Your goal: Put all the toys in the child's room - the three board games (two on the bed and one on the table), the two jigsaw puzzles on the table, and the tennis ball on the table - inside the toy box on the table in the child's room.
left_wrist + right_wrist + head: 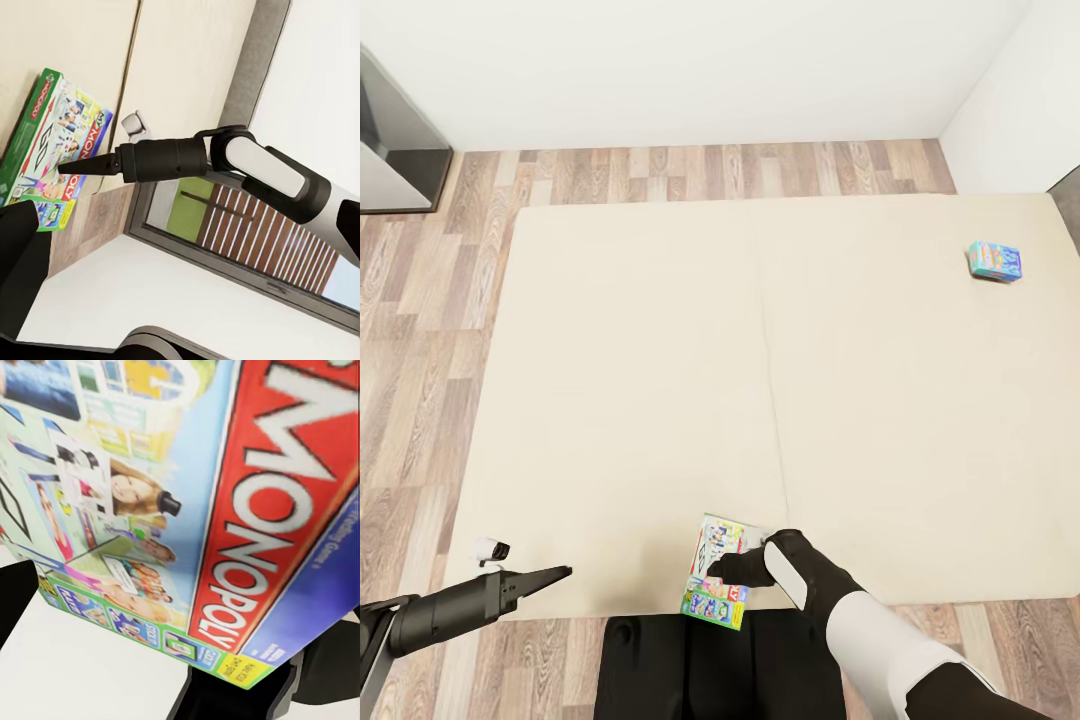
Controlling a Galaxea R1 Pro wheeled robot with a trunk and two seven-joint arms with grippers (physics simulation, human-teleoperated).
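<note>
Beige mattress of the low bed [660, 330] spreads over plank flooring. At its near edge the black right gripper [728, 572] covers part of the white-and-green Monopoly board game box [716, 575] (jaw state hidden). Beside it, the left gripper [555, 575] hangs open. Far right lies a small blue game box [994, 261].

Beige two-part bed [660, 380] on wood floor [420, 300], white-and-green board game [712, 560] at near edge, blue board game [994, 261] far right.
</note>
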